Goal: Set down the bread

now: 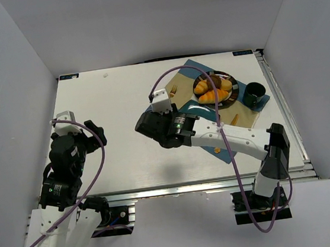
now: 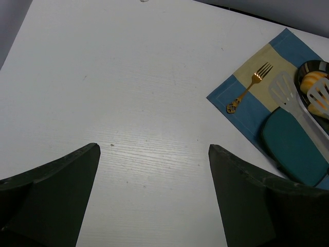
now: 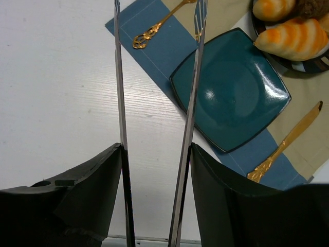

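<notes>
Left fingers [image 2: 56, 190], spread wide with nothing between them, high over the white desk [image 2: 128, 92] on its left side. Right fingers [image 3: 87, 200], at mid-desk, closed on metal tongs [image 3: 119, 77]; thin blades parted, nothing caught between them, pointing toward the blue-and-beige mat [image 3: 154, 49]. Left blade over the mat's near corner, right blade along the edge of the teal plate [image 3: 231, 92]. From the left wrist, slotted tong tips above the mat, between the gold fork [image 2: 249, 87] and the round plate [image 3: 298, 66].

Bread [image 1: 215, 80], dark brown, on the round plate at the mat's far end, untouched by the tongs. Tucked among pale rolls [image 1: 201, 87], with a croissant [image 1: 212, 96] lying in front. From the right wrist, only its edge visible, cut off at the top right corner.

Gold knife [image 3: 285, 146] on the mat just beside the teal plate, on the side away from the fork. Dark green cup [image 1: 255, 92] just right of the round plate, on the mat's far corner.
</notes>
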